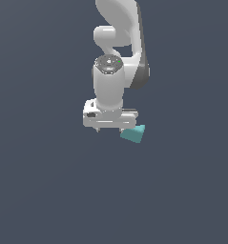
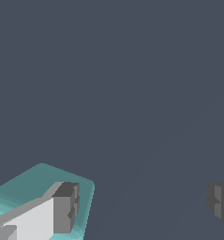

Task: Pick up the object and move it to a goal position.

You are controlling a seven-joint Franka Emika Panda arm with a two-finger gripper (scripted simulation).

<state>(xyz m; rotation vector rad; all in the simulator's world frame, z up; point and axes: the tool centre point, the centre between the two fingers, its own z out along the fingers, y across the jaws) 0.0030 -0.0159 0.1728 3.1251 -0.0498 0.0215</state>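
The teal block (image 1: 134, 135) lies on the dark grey floor, tilted, just below and towards the exterior view's right of my gripper (image 1: 109, 129). In the wrist view the block (image 2: 33, 185) sits behind one fingertip (image 2: 65, 208), which overlaps it. The other fingertip (image 2: 220, 200) is far from it. The gripper (image 2: 142, 205) is open wide and holds nothing. The gap between the fingers shows only bare floor, so the block is off to one side of the gap, not between the fingers.
A plain dark grey floor (image 1: 48, 190) fills both views. The white arm (image 1: 118, 43) rises above the gripper in the exterior view. No other objects or goal marker show.
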